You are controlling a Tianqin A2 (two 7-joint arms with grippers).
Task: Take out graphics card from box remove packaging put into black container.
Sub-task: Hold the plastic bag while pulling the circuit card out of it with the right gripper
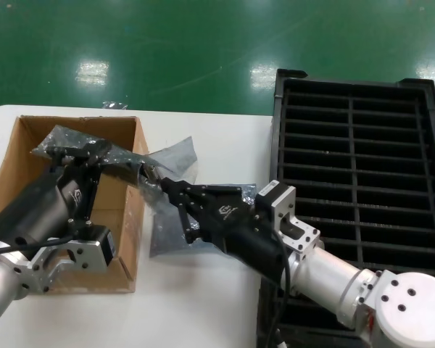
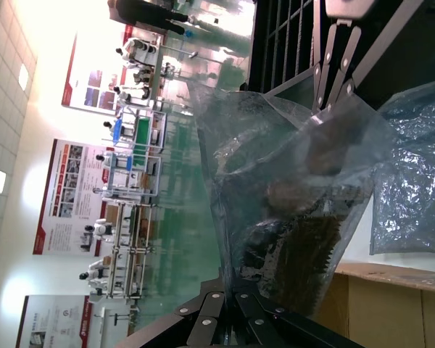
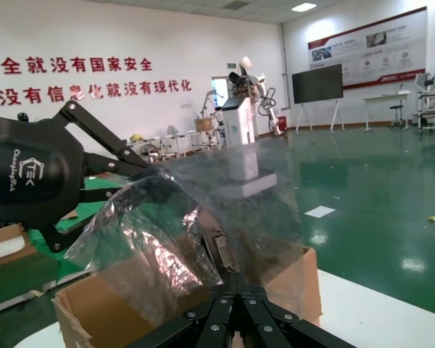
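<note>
The packaging [image 1: 61,139], a crinkly grey bag, hangs over the open cardboard box [image 1: 128,217] at the left of the table. The graphics card [image 2: 304,246] shows as a dark board inside the bag, and its metal bracket [image 3: 222,251] faces the right wrist camera. My left gripper [image 1: 87,156] is shut on one end of the bag [image 2: 275,188]. My right gripper [image 1: 146,176] reaches in from the right and is shut on the opposite end [image 3: 203,210]. The black container [image 1: 348,81] stands at the right.
A second grey bag [image 1: 167,225] lies flat on the white table just right of the box, under my right gripper. My right arm crosses the black container's near left corner. Green floor lies beyond the table's far edge.
</note>
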